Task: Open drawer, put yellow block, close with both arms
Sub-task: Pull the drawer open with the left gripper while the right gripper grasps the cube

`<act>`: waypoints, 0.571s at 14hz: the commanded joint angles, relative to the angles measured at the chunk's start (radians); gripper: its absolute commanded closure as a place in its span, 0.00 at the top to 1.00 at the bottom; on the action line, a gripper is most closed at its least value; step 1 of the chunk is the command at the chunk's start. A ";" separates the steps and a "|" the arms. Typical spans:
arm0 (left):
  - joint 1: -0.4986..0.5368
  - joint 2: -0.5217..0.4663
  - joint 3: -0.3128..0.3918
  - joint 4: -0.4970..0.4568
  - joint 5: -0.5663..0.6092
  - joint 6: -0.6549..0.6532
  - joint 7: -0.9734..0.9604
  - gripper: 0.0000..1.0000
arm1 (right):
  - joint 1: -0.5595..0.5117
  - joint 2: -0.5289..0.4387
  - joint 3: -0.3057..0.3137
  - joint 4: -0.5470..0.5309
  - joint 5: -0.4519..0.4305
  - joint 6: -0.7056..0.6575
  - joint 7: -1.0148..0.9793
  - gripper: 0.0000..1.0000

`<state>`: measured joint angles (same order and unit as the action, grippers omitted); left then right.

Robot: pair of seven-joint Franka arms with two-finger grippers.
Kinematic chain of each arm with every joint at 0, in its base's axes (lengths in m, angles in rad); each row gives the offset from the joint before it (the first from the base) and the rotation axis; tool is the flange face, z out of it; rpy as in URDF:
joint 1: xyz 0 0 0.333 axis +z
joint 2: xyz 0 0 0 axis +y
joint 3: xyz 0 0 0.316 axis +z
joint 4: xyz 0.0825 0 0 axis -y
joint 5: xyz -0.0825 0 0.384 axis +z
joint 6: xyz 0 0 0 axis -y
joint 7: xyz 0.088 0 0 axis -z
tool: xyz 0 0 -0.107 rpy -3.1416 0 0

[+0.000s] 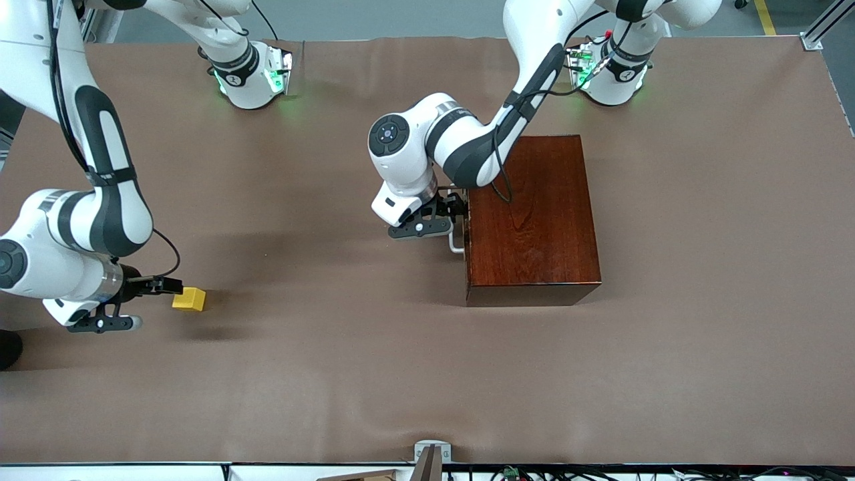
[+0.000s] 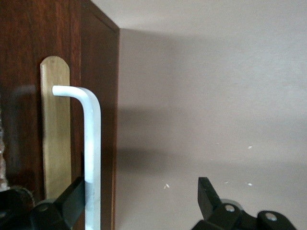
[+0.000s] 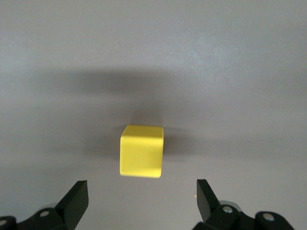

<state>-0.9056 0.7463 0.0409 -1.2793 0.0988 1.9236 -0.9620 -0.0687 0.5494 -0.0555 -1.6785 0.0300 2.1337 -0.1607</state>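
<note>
The dark reddish-brown wooden box [image 1: 531, 214] stands mid-table with its drawer [image 2: 29, 96] shut. The white bar handle [image 1: 456, 242] faces the right arm's end of the table. My left gripper [image 1: 457, 206] is open at the handle. In the left wrist view the handle [image 2: 91, 153] stands between the fingers of the gripper [image 2: 141, 199], close against one finger [image 2: 72, 201]. The yellow block [image 1: 189, 298] lies on the table near the right arm's end. My right gripper [image 1: 170, 286] is open just short of it. In the right wrist view the block [image 3: 141, 151] lies just ahead of the gripper [image 3: 141, 194].
The brown table cover [image 1: 374, 361] spreads around both things. The left arm's elbow [image 1: 467, 150] hangs over the box's edge. A small metal bracket [image 1: 431, 454] sits at the table edge nearest the front camera.
</note>
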 commanded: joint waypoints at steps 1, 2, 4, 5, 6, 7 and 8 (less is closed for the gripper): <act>-0.018 0.021 -0.003 0.026 0.009 0.072 -0.012 1.00 | -0.002 0.030 0.009 0.000 -0.004 0.031 0.114 1.00; -0.018 0.022 -0.006 0.026 0.007 0.086 -0.012 1.00 | 0.004 0.030 0.009 0.000 -0.005 0.032 0.171 1.00; -0.019 0.028 -0.015 0.026 -0.002 0.116 -0.014 1.00 | 0.007 0.047 0.009 0.000 -0.007 0.055 0.179 1.00; -0.018 0.028 -0.016 0.026 -0.014 0.133 -0.014 1.00 | 0.004 0.050 0.009 -0.015 -0.009 0.073 0.176 1.00; -0.018 0.031 -0.016 0.026 -0.033 0.146 -0.014 1.00 | 0.006 0.053 0.009 -0.032 -0.012 0.106 0.172 1.00; -0.018 0.033 -0.016 0.028 -0.045 0.158 -0.014 1.00 | 0.004 0.055 0.009 -0.058 -0.025 0.141 0.170 1.00; -0.018 0.033 -0.016 0.028 -0.056 0.176 -0.014 1.00 | 0.003 0.055 0.009 -0.076 -0.042 0.173 0.170 1.00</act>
<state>-0.9182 0.7562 0.0256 -1.2794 0.0767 2.0522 -0.9641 -0.0608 0.6071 -0.0506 -1.7100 0.0190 2.2481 -0.0084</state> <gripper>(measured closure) 0.000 0.000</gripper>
